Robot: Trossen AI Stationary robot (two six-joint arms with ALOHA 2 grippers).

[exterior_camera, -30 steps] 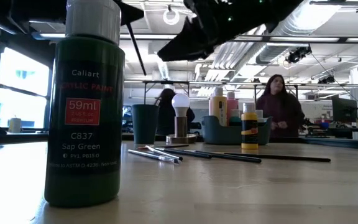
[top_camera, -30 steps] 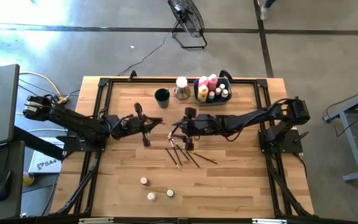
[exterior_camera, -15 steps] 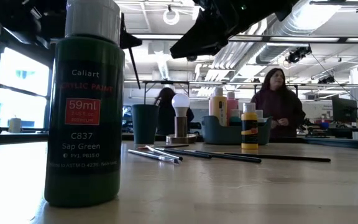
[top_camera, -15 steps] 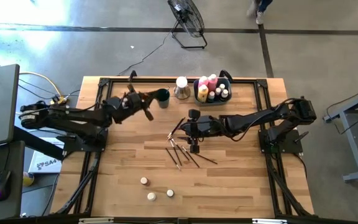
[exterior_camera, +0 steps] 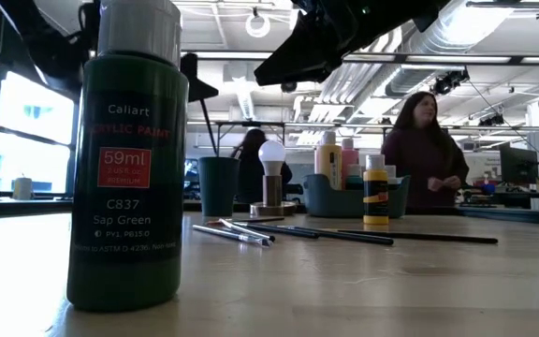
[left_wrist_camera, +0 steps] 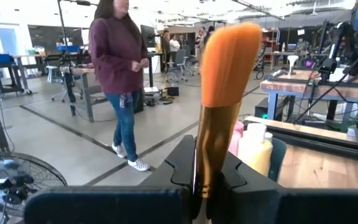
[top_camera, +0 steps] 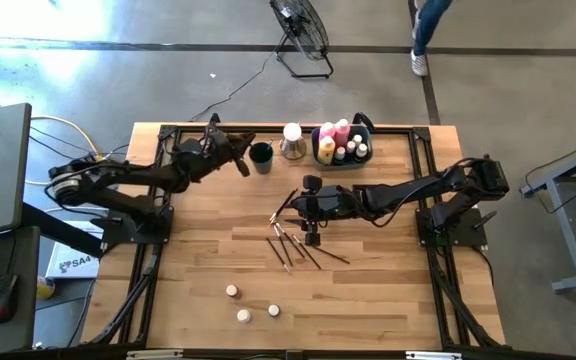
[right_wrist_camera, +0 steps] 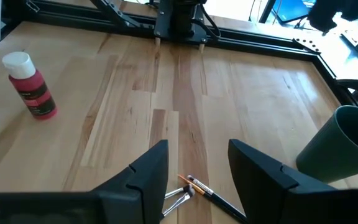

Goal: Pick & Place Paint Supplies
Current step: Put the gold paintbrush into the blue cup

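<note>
Brush point(left_wrist_camera: 225, 99), orange bristles, left pincer point(left_wrist_camera: 197, 171) clamped

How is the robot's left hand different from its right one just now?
The left gripper is shut on a brush with an orange tip, while the right gripper is open and holds nothing. The left gripper is up near the dark green cup at the table's far edge; the right gripper hangs over the loose brushes mid-table. Both are dark two-finger grippers.
</note>
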